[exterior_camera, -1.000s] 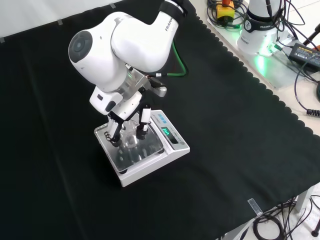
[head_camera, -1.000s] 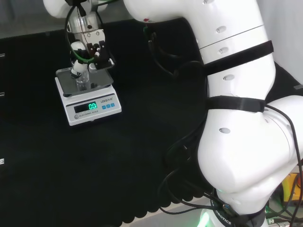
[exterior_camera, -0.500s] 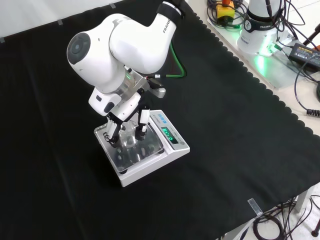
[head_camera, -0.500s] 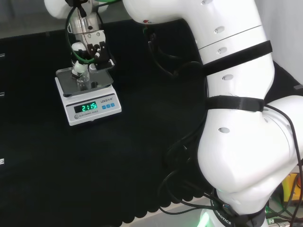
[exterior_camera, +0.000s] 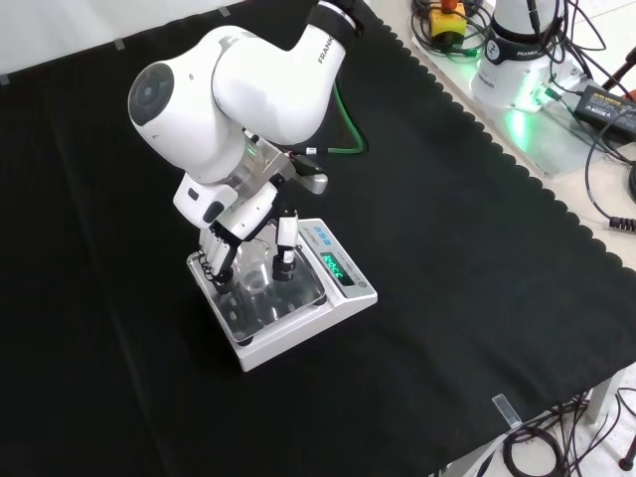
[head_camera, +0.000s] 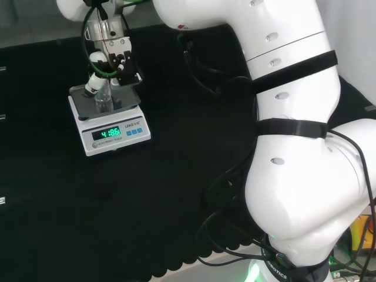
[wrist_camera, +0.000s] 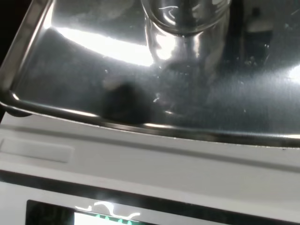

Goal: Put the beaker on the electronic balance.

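A small clear glass beaker (exterior_camera: 255, 278) stands upright on the steel pan of the white electronic balance (exterior_camera: 350, 296). In the head view the beaker (head_camera: 103, 100) sits mid-pan on the balance (head_camera: 115, 136), whose display is lit green. My hand (exterior_camera: 241, 227) hangs just above it, fingers pointing down and spread on both sides of the glass, a small gap showing between them and it. The hand (head_camera: 109, 61) looks open. Close up, the wrist view shows the beaker's base (wrist_camera: 186, 21) resting on the shiny pan (wrist_camera: 84, 89).
The balance stands on black cloth with bare cloth all around it. The cloth's scalloped edge (exterior_camera: 517, 169) runs along the front view's right side, with cables and power boxes (exterior_camera: 556, 70) beyond it. The arm's big white links (head_camera: 294, 147) stand at the head view's right.
The hand has stayed at about the same height and its fingers have spread wider off the beaker. The beaker stays on the pan, and the balance's display figures have changed.
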